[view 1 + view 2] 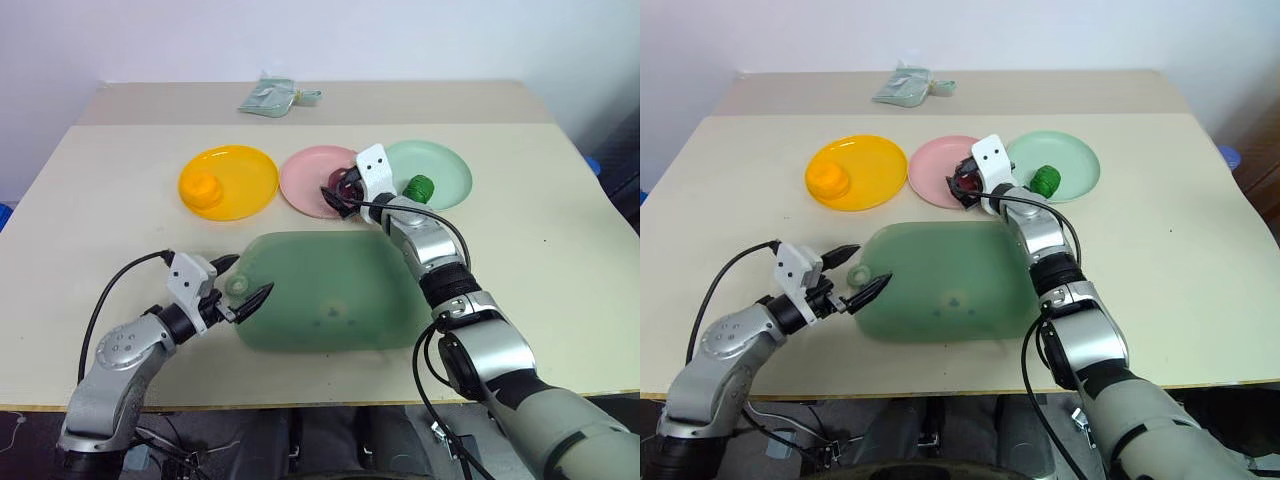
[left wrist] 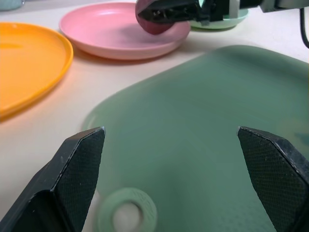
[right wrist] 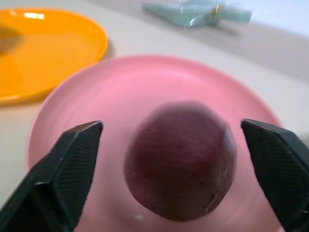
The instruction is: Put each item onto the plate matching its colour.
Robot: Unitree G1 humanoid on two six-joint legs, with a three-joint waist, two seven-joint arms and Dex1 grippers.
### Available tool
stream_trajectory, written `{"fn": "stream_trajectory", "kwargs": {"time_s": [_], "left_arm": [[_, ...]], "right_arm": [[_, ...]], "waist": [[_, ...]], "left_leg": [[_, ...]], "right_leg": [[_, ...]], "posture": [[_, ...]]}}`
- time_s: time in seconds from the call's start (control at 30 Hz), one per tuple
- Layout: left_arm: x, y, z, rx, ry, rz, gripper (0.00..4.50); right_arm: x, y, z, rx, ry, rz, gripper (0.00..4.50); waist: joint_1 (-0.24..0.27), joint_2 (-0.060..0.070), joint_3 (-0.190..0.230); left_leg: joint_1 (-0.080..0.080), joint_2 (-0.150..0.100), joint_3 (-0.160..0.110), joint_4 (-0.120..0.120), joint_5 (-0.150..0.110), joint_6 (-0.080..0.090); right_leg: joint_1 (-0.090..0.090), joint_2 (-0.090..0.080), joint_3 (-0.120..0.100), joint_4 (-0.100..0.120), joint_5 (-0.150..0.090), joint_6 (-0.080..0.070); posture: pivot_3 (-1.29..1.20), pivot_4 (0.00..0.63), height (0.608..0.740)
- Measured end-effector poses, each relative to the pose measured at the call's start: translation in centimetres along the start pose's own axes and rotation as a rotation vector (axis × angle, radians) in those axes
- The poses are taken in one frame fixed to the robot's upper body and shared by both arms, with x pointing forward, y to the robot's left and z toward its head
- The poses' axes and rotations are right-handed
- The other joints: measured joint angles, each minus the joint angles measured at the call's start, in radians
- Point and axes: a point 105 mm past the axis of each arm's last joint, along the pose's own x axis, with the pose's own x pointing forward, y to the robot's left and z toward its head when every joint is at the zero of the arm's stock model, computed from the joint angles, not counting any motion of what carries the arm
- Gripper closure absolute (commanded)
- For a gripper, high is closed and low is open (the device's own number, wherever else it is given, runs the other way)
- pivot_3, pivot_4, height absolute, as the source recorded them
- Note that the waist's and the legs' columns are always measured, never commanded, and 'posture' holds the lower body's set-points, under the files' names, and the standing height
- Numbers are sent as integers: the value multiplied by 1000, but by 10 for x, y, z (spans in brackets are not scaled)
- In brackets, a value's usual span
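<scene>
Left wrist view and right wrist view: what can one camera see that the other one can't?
Left wrist view alone: the big green mat with its ring tab, and an edge of the mint green plate.
Right wrist view alone: most of the foil packet at the back of the table.
Both share: the pink plate with the maroon-red ball over it, the yellow plate, and the right gripper open around the ball.

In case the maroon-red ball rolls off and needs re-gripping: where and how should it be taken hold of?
Grip the maroon-red ball across its widest middle, one finger on each flank. It is round and smooth, so off-centre fingers could squeeze it out. Come in low and level from the robot's side, as the open right hand now straddles it, over the pink round plastic plate's shallow rim.
</scene>
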Motion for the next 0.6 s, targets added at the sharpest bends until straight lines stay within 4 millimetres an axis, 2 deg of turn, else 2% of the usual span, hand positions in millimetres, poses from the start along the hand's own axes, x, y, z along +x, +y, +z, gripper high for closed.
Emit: {"fn": "stream_trajectory", "kwargs": {"time_s": [0.1,0.17,0.27,0.43,0.5,0.6], "left_arm": [[-4,5,4,14,-12,40,0],[-10,11,4,22,-12,79,0],[-23,28,2,61,10,157,0],[-56,57,-11,87,91,262,0],[-64,60,-14,84,112,271,0],[-70,59,-17,79,127,256,0]], "right_arm": [[-16,-18,13,-72,-63,26,40],[-40,-32,16,-74,-105,69,40],[-85,-47,2,-47,-73,156,40],[-172,-48,-44,35,154,316,40],[-187,-47,-53,74,200,326,40],[-197,-49,-50,93,200,307,40]], "waist": [[0,0,0],[4,0,0],[5,0,0],[2,0,0],[-3,0,0],[1,0,0]], "left_leg": [[0,0,0,0,0,0],[0,0,-1,0,0,0],[0,1,0,0,0,0],[1,2,1,-1,-1,1],[2,2,3,0,-1,1],[3,3,2,-1,-1,1]], "right_leg": [[0,0,0,0,0,0],[0,0,0,0,0,0],[1,0,0,-1,0,0],[1,-1,0,-3,0,0],[1,-2,2,-3,0,0],[1,-3,2,-3,0,0]], "posture": [[0,150,740],[0,150,740],[0,150,740],[0,150,740],[0,150,740],[0,150,740]]}}
